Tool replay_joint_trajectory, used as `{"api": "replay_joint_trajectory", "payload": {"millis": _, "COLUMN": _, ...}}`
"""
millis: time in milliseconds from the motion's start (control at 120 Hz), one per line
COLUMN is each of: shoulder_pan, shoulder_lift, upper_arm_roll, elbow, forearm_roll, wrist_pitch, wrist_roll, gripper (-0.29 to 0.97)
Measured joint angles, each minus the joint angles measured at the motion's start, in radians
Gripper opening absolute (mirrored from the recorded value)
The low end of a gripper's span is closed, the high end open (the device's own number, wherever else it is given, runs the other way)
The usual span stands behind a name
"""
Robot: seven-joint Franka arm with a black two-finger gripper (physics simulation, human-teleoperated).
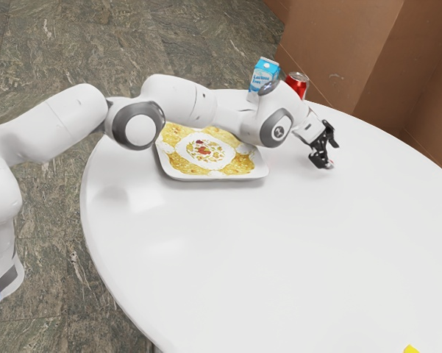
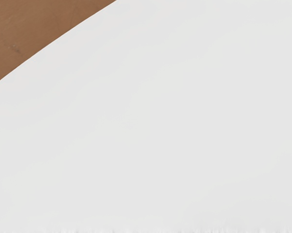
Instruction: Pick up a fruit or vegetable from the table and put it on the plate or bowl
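A square plate [image 1: 178, 168] with a yellow rim and a flower pattern lies on the round white table [image 1: 279, 250], partly under my arm. A small yellow thing [image 1: 412, 348], cut off by the exterior view's lower edge, lies at the table's near right; I cannot tell what fruit or vegetable it is. My gripper [image 1: 323, 157] hovers just above the table to the right of the plate. It is open and holds nothing. Under my hand the wrist view has bare white table [image 2: 165, 136].
A blue and white milk carton [image 1: 264, 73] and a red can [image 1: 298, 81] stand behind my wrist near the table's far edge. Brown cardboard walls [image 1: 368, 51] rise beyond that edge, seen also as a brown wall [image 2: 24, 29] past the tabletop's curved rim.
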State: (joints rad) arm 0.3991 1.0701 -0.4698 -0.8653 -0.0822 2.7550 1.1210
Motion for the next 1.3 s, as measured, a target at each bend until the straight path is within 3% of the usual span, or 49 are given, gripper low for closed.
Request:
{"api": "replay_joint_trajectory", "payload": {"millis": 167, "shoulder_pan": 0.005, "shoulder_lift": -0.017, "upper_arm_roll": 0.005, "elbow": -0.037, "forearm_roll": 0.031, "wrist_pitch": -0.001, "wrist_roll": -0.157, "gripper": 0.64}}
{"api": "replay_joint_trajectory", "payload": {"millis": 433, "shoulder_pan": 0.011, "shoulder_lift": -0.036, "upper_arm_roll": 0.030, "elbow": -0.060, "forearm_roll": -0.018, "wrist_pitch": -0.001, "wrist_roll": -0.422, "gripper": 0.67}}
{"api": "replay_joint_trajectory", "payload": {"millis": 658, "shoulder_pan": 0.009, "shoulder_lift": -0.034, "upper_arm_roll": 0.032, "elbow": -0.062, "forearm_roll": -0.003, "wrist_pitch": 0.001, "wrist_roll": -0.594, "gripper": 0.67}}
{"api": "replay_joint_trajectory", "payload": {"millis": 1008, "shoulder_pan": 0.003, "shoulder_lift": -0.017, "upper_arm_roll": 0.032, "elbow": -0.048, "forearm_roll": 0.032, "wrist_pitch": 0.003, "wrist_roll": -0.760, "gripper": 0.67}}
{"api": "replay_joint_trajectory", "payload": {"millis": 1300, "shoulder_pan": -0.001, "shoulder_lift": -0.001, "upper_arm_roll": 0.036, "elbow": -0.045, "forearm_roll": 0.107, "wrist_pitch": 0.017, "wrist_roll": -0.819, "gripper": 0.67}}
